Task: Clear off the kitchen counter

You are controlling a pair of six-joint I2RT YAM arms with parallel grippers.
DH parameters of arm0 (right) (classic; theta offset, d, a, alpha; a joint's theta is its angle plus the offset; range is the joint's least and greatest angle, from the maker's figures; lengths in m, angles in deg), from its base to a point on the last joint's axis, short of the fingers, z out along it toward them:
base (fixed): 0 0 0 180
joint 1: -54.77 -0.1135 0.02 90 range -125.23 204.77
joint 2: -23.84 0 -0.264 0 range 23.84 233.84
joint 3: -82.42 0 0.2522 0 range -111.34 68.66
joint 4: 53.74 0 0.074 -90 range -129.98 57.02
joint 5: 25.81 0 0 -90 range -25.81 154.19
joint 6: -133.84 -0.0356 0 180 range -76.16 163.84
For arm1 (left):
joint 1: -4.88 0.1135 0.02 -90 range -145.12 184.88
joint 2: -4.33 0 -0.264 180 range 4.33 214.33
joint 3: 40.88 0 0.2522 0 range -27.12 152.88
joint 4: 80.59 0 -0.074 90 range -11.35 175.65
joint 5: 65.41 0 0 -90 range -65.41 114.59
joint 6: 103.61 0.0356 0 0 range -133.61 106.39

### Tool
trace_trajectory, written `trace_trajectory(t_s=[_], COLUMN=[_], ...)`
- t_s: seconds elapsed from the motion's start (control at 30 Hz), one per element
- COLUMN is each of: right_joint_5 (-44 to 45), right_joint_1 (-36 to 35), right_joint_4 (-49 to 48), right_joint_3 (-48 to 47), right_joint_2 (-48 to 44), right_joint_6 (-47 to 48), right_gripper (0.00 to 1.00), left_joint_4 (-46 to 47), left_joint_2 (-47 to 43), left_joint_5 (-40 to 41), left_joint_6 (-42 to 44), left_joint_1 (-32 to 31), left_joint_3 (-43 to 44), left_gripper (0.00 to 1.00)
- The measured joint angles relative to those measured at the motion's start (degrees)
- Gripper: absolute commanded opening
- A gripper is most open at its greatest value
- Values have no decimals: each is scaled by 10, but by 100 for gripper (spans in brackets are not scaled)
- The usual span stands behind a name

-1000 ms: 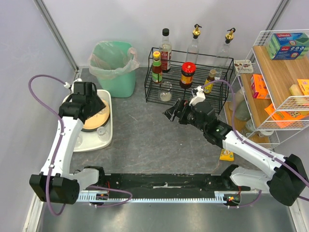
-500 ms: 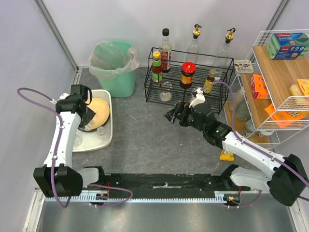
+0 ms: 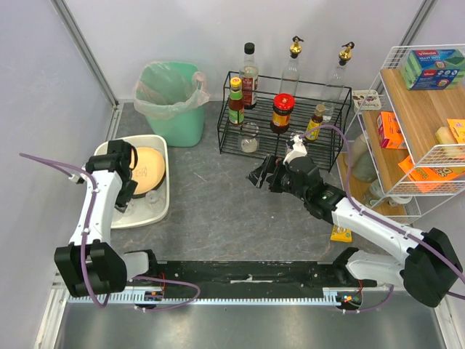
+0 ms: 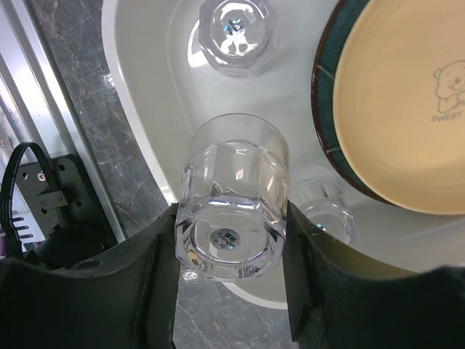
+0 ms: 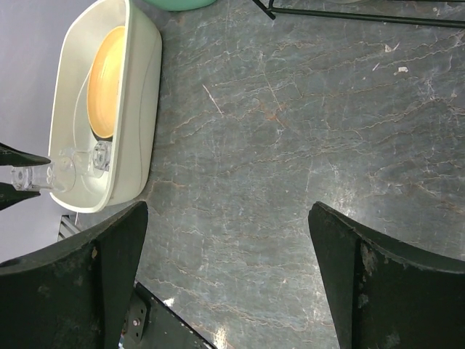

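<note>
Grip, left side: your left gripper [image 4: 231,218] stands part-spread, both fingers [image 4: 156,291] pressed on the sides of a clear glass [image 4: 234,156]. Its base faces the wrist camera and its mouth points away.
Glass position: over the near left part of the white tub [image 3: 166,190], close to the rim. You can't tell whether it touches the tub.
Tub contents: tan plate [image 4: 407,102] with a dark teal rim and a bear drawing, plus two more tumblers [image 4: 234,33] beside it.
Worktop: the dark mottled kitchen counter [image 3: 218,211] carries the tub at its left, with a green bin [image 3: 171,102] and a wire rack [image 3: 280,142] of bottles along the back.
Grip, right side: your right gripper [image 5: 227,218] is spread wide with nothing between the fingers. It hangs above bare counter in front of the rack, well apart from the tub.
Change, left: a second ago your left gripper sat over the plate. It has since drawn back toward the tub's near left side, at the same spread.
Change, right: barely shifted, and as wide as before.
</note>
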Motion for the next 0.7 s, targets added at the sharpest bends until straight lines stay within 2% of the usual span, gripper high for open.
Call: trace_trajectory(t_s=[0.37,0.7], right_joint_5=[-2,-1], right_joint_1=[0,0], right_joint_4=[0,0], right_joint_3=[0,0], right_joint_2=[10,13], right_joint_6=[0,1], right_gripper=[98,98], left_joint_4=[27,104], left_joint_2=[17,28], left_joint_5=[-12,-56], left_joint_6=[-27,-26], left_joint_1=[35,68], left_joint_3=[-48,-108], left_gripper=[2,2])
